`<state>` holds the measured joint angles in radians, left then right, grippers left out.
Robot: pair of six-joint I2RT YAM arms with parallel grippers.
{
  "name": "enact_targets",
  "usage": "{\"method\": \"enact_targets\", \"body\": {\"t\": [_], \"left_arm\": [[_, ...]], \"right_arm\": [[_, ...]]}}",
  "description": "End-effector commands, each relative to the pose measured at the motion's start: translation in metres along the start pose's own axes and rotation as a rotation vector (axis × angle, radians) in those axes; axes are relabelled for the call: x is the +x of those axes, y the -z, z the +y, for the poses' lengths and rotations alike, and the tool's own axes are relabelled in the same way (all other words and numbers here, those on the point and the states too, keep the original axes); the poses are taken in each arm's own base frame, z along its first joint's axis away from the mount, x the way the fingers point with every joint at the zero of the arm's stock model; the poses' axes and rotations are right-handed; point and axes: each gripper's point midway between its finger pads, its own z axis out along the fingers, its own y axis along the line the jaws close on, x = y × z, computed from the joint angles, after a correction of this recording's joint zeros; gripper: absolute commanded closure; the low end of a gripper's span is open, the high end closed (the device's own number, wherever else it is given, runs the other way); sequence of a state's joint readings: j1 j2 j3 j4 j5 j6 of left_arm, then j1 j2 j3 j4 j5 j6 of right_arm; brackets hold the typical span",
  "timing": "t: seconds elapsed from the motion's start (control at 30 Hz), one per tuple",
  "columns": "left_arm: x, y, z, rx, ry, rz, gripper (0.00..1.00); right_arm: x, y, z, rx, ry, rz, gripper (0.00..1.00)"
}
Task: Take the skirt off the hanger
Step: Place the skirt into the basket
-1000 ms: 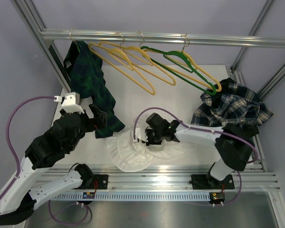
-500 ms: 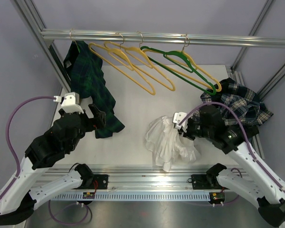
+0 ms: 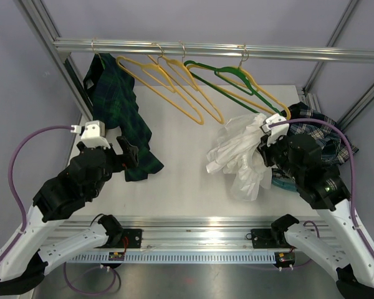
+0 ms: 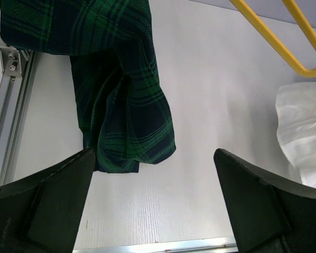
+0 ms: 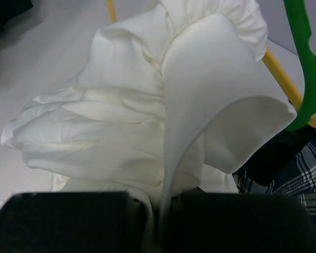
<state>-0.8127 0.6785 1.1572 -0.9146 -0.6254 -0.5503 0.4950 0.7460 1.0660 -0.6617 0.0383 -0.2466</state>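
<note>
Off the table (image 3: pixel 181 140), white skirt (image 3: pixel 240 152) hangs bunched, R pincer (image 3: pixel 266 151) clamped on it (L pincer (image 3: pixel 126 156) apart).

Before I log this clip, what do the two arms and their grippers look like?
Both arms share one build: white lower links, bulky black joint housings and black two-finger grippers. The left gripper and right gripper each have a small white block mounted behind them, with a purple cable looping back along each arm. Black base plates show red wiring.

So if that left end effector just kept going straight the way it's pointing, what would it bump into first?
Most likely the dark green plaid skirt hanging ahead of the open left end effector, or the table beneath its hem; depth is hard to judge.
</note>
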Motion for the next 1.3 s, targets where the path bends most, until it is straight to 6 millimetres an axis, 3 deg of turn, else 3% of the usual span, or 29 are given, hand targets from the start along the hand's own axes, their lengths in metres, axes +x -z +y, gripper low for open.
{"method": "enact_targets", "body": {"t": [0.0,0.27,0.43,0.6,0.8,0.93,1.13,1.27], "left_arm": [[-0.025,0.002,-0.007,0.014,0.022,-0.072,0.01],[-0.025,0.001,-0.008,0.023,0.02,-0.078,0.01],[-0.026,-0.002,-0.013,0.031,0.014,-0.075,0.01],[-0.027,-0.002,-0.014,0.035,0.005,-0.073,0.01],[-0.027,0.0,-0.013,0.034,0.009,-0.074,0.01],[-0.027,-0.003,-0.016,0.038,-0.006,-0.067,0.01],[-0.036,-0.001,-0.02,0.048,-0.023,-0.073,0.01],[-0.041,-0.001,-0.022,0.048,-0.031,-0.082,0.01]], "right_arm": [[-0.015,0.025,-0.023,0.145,-0.153,-0.061,1.0],[0.004,0.065,-0.055,0.391,-0.371,-0.09,1.0],[0.027,0.077,-0.066,0.518,-0.49,-0.013,1.0],[0.043,0.089,-0.089,0.726,-0.544,0.048,1.0],[0.041,0.111,-0.109,0.872,-0.567,0.024,1.0],[0.022,0.12,-0.118,0.91,-0.598,-0.018,1.0],[-0.006,0.125,-0.133,0.988,-0.616,-0.016,1.0],[-0.008,0.123,-0.142,1.067,-0.599,0.037,1.0]]}}
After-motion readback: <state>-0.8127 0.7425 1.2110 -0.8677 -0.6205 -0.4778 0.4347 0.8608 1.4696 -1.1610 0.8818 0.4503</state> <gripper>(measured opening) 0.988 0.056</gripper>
